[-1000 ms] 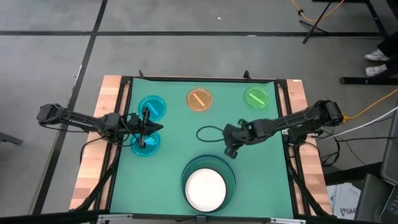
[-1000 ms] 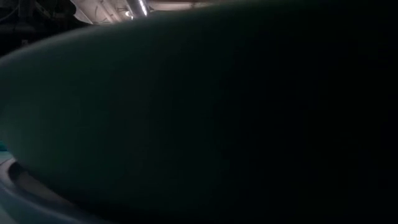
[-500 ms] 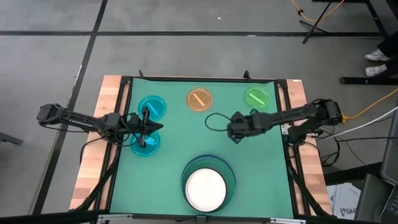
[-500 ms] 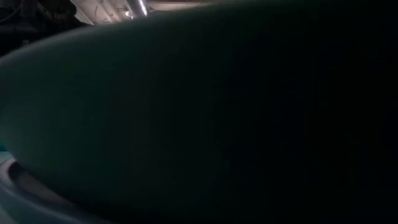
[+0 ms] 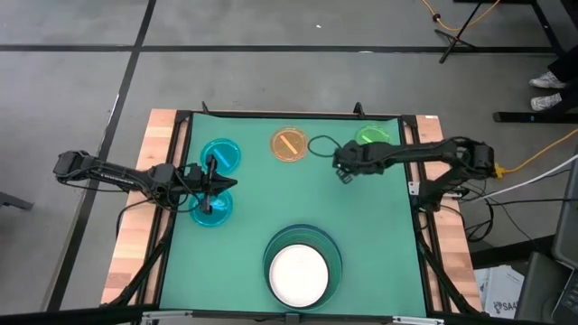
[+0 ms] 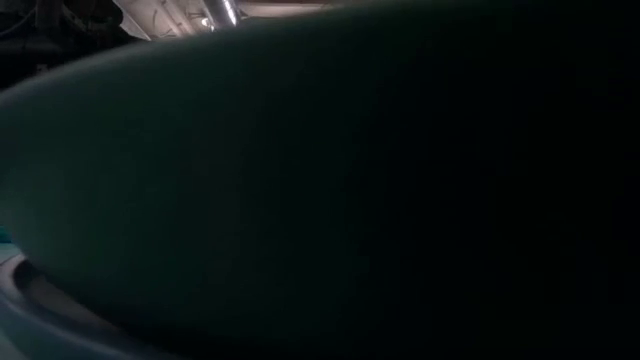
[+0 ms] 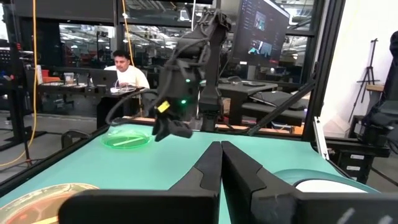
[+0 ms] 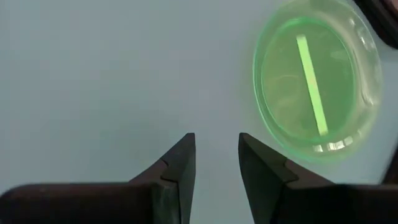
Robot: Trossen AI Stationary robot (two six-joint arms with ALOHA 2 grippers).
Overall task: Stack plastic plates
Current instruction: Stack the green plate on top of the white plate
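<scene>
Right gripper: jaws parted, gap empty, nothing touched; hovers over mat between orange plate and light green plate, far side of table, likely lining up on green one. Left gripper: jaws shut, nothing gripped, parked at left between two cyan plates. White plate nested in dark green plate, near centre: stack base, larger ones below. Small plates unstacked along far edge and left.
</scene>
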